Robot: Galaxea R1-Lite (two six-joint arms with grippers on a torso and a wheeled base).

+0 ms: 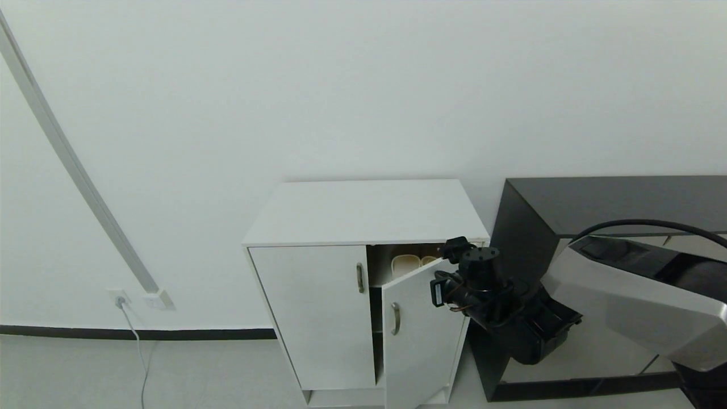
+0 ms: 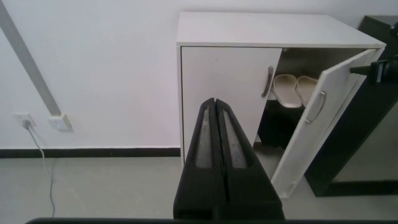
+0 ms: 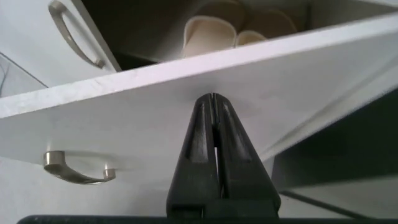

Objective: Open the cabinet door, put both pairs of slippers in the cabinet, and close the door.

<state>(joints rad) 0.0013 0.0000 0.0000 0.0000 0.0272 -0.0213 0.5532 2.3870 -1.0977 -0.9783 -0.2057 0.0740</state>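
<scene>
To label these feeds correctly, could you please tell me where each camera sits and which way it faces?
Head view: on the head, looking down at the white two-door cabinet; right gripper shows.
Left wrist view: farther back, facing its front; shut left gripper.
Right wrist view: close to the half-open door; shut right gripper.
Shared: beige slippers inside.

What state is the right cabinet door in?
Partly open: the right door angles out from the cabinet, slippers visible through the gap.
</scene>
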